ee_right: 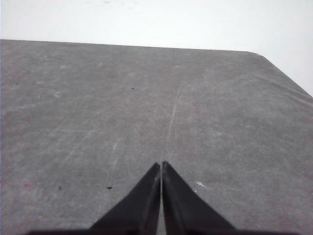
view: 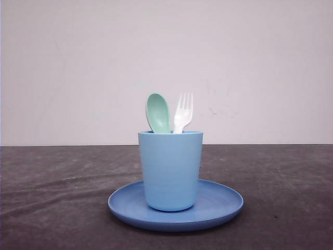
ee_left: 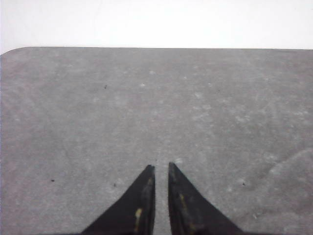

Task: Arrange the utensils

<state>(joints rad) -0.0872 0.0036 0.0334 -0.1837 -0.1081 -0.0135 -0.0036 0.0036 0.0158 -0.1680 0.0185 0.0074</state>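
Spoon (view: 157, 112) and fork (view: 183, 112) stand handle-down in the cup (view: 170, 170), heads above the rim, spoon at 9 o'clock of the fork and just beside it; the cup wall props both near upright. The cup sits on the plate (view: 221, 205), slightly toward 9 o'clock of its centre, so the 2 utensils appear already gathered into 1 holder. The plate rests on the grey table (view: 52, 198). Left gripper (ee_left: 161, 169) hangs over bare table, jaws nearly closed with a thin gap, holding nothing. Right gripper (ee_right: 161, 165) likewise, jaws together and empty.
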